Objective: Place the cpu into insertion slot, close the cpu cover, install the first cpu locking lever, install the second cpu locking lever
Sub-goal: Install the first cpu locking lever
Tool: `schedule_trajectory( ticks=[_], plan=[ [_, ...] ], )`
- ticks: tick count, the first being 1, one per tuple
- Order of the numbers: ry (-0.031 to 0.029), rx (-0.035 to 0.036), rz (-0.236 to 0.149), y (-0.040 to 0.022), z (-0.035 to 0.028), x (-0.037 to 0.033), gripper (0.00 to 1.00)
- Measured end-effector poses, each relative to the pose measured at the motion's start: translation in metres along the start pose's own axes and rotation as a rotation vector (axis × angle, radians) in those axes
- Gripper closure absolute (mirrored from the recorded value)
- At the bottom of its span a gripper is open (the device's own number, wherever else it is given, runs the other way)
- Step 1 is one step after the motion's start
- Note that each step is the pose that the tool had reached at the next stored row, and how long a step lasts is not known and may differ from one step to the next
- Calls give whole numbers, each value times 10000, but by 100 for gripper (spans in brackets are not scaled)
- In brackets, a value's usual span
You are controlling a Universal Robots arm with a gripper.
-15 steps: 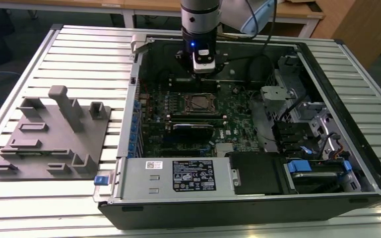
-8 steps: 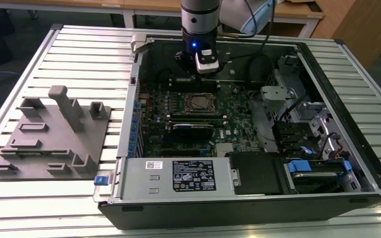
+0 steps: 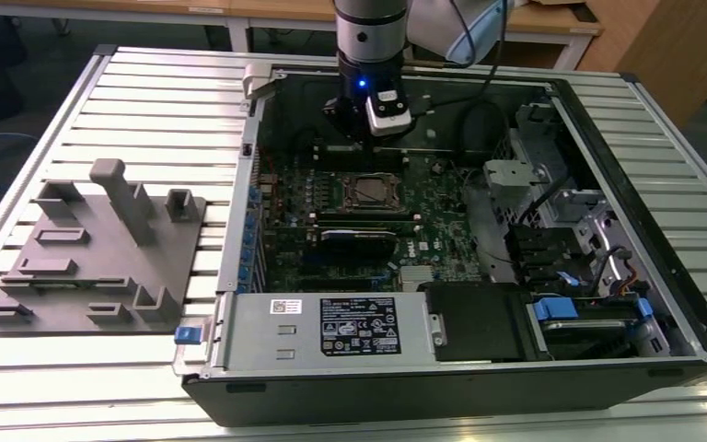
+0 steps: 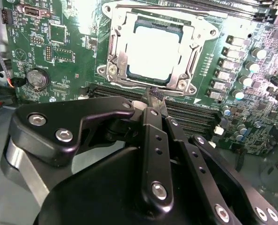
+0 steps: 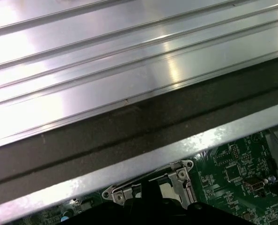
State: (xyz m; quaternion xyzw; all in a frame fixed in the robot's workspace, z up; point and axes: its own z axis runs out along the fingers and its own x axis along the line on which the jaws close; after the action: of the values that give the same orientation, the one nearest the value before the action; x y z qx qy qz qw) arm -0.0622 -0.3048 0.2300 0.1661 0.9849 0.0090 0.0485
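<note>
While a ribbed metal table [image 3: 144, 101] carries everything, wooden desks stand behind it in the exterior view. On the table lie one open computer case [image 3: 477, 230] and, to the exterior view's left of it, one grey fixture plate [image 3: 96, 267] with several upright blocks. One arm [image 3: 372, 37] reaches down into the case, its gripper [image 4: 154, 93] just beside the socket; its two fingers [image 4: 153, 122] meet at the tips with nothing between them. The cpu [image 4: 153, 51] lies flat in the insertion slot [image 4: 129, 23], bright top up. Being square, it has no long axis; its edges run with the socket rim. The cpu cover [image 4: 197, 51] lies down over it, framing the chip. In the first wrist view the table's ribs run above one corner of the socket frame [image 5: 176, 171].
</note>
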Motion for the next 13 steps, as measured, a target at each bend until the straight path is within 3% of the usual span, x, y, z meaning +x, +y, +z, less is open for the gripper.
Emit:
schedule_trajectory(
  ticks=[4, 8, 13],
  plan=[
    [2, 40, -3, 1, 2, -1, 89],
    [140, 140, -7, 0, 6, 0, 89],
    [177, 152, -8, 1, 7, -1, 89]
  ],
)
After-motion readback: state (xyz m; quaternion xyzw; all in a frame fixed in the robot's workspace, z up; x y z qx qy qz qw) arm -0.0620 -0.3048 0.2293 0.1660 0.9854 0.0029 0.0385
